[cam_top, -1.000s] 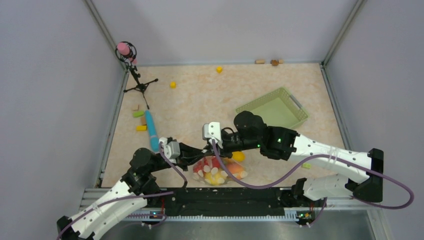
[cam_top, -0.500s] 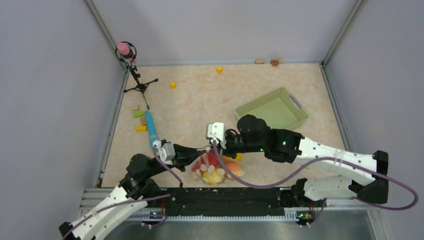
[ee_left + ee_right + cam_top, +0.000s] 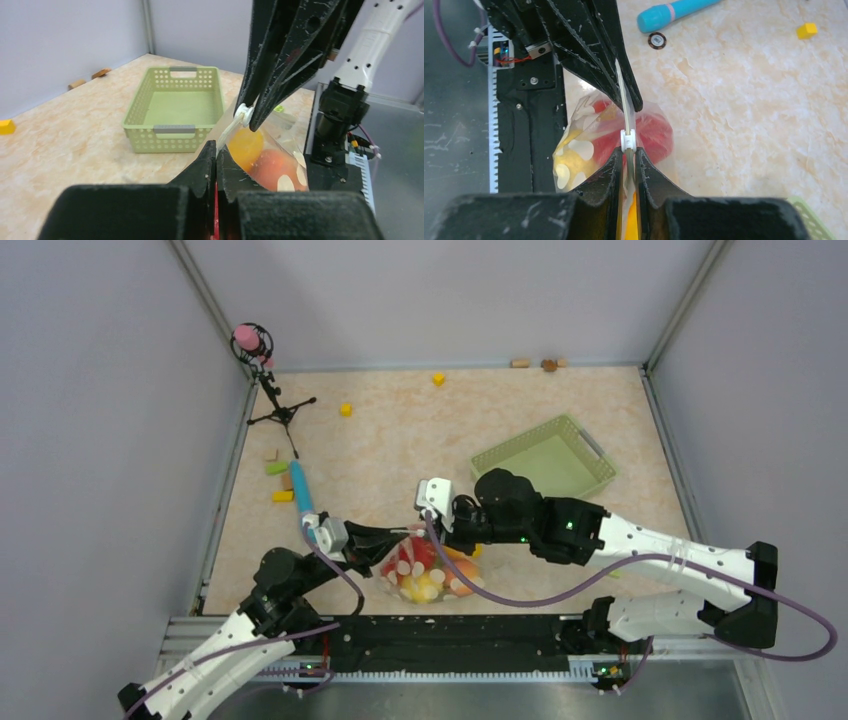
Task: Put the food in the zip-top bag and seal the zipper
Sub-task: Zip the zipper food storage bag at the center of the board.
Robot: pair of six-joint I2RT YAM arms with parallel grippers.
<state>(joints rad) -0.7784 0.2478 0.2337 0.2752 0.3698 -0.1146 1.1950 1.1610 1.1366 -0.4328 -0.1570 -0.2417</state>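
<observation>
The zip-top bag (image 3: 425, 577) hangs between my two grippers near the table's front edge. It holds the food: red, yellow and peach-orange toy fruits (image 3: 270, 162). My left gripper (image 3: 216, 150) is shut on the zipper strip at the bag's left end; it also shows in the top view (image 3: 398, 534). My right gripper (image 3: 627, 152) is shut on the zipper (image 3: 626, 107), right behind a small white slider (image 3: 626, 139). In the top view it (image 3: 430, 531) sits close to the left gripper. The striped green melon is not visible.
The pale green basket (image 3: 548, 457) stands to the back right, also in the left wrist view (image 3: 175, 107). A blue cylinder (image 3: 300, 492), coloured blocks (image 3: 278, 468) and a small tripod (image 3: 272, 390) are at the left. Yellow cubes (image 3: 345, 409) lie further back. The black front rail (image 3: 450, 630) runs just below the bag.
Both grippers have shifted slightly and drawn a little apart along the zipper. The bag has stayed about where it was.
</observation>
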